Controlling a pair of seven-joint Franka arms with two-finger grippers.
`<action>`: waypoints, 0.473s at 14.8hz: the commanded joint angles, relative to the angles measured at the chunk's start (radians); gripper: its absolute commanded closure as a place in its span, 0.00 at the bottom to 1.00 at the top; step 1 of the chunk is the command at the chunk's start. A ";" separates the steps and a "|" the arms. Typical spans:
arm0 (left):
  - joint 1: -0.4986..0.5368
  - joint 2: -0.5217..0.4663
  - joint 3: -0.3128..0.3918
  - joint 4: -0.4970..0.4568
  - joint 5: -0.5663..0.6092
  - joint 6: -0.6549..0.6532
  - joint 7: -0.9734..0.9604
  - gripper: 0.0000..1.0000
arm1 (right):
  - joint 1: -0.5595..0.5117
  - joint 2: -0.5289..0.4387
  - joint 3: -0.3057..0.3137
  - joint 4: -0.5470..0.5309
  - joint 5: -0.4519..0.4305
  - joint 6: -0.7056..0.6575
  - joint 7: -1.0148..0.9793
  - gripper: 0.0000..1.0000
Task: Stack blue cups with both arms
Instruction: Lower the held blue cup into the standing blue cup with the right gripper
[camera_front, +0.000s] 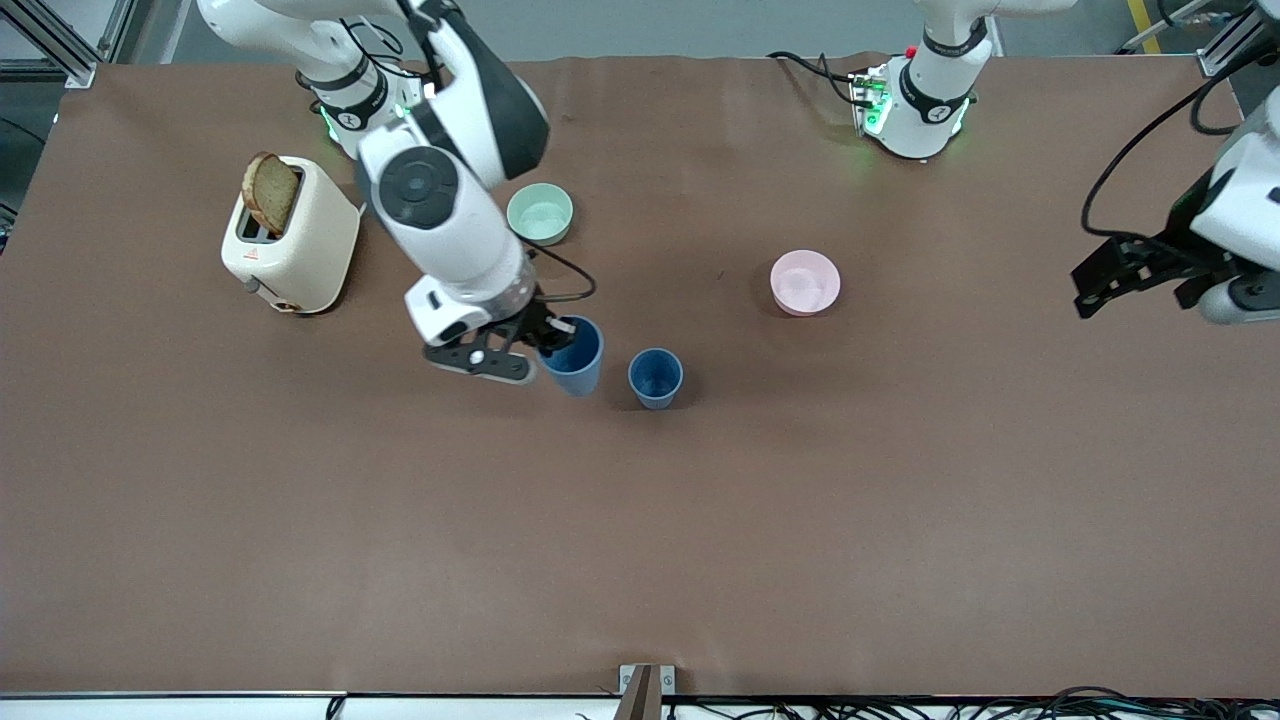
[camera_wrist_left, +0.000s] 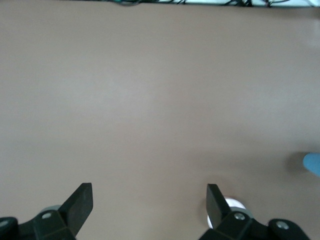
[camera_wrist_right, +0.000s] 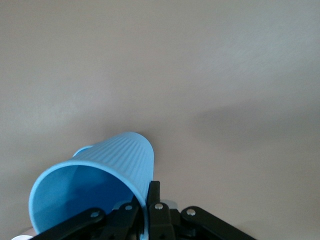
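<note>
One blue cup (camera_front: 575, 358) is pinched by its rim in the right gripper (camera_front: 548, 338), whose fingers are closed on the cup wall; the right wrist view shows this held cup (camera_wrist_right: 95, 192) tilted, mouth toward the camera, and its base is clear of the counter (camera_front: 640, 520). The second blue cup (camera_front: 655, 378) stands upright on the counter just beside the held one, toward the left arm's end and slightly nearer the front camera, the two apart with a narrow gap between them. The step in hand looks like the carry: one cup is secured and has to be brought over the standing one. The next move would call for keeping the held cup above the other's rim, righting its tilt so the base points straight down, centring it over the open mouth and lowering before letting go; a tilted entry could catch the rim and tip the standing cup. The left gripper (camera_wrist_left: 149, 200) hangs with its jaws wide apart and holding nothing, over bare counter at the left arm's end, waiting well apart from both cups. Around them sit a pink bowl (camera_front: 805, 282), a pale green bowl (camera_front: 540, 213) and a toaster (camera_front: 290, 235) with a slice of bread (camera_front: 271, 192) in it
</note>
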 joint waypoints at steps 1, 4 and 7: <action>0.032 -0.040 -0.007 -0.032 -0.006 -0.036 0.021 0.00 | 0.045 0.046 -0.009 0.010 0.022 0.081 0.087 1.00; 0.075 -0.086 -0.014 -0.094 -0.049 -0.029 0.088 0.00 | 0.074 0.085 -0.010 0.014 0.040 0.112 0.118 1.00; 0.078 -0.159 -0.011 -0.203 -0.083 -0.010 0.098 0.00 | 0.096 0.109 -0.009 0.019 0.046 0.143 0.120 1.00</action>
